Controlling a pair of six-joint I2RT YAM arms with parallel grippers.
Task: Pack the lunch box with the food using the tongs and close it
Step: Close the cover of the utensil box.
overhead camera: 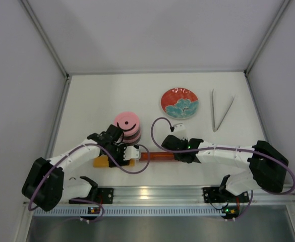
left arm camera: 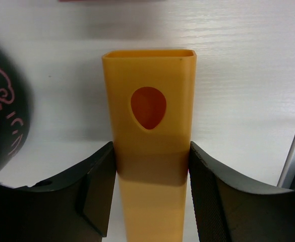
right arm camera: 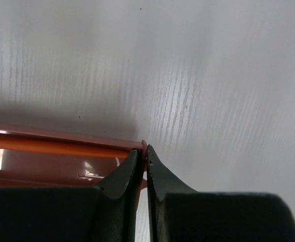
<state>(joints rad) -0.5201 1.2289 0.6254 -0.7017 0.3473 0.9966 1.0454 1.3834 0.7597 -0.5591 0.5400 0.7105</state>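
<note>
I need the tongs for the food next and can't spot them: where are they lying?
In the top view, the tongs lie on the table, far right side, just right of the patterned plate.

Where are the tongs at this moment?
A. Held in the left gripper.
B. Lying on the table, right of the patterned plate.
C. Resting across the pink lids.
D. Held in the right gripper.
B: the tongs lie free on the table right of the plate, while the left gripper clamps an orange case and the right gripper pinches the red tray by its rim.
</note>
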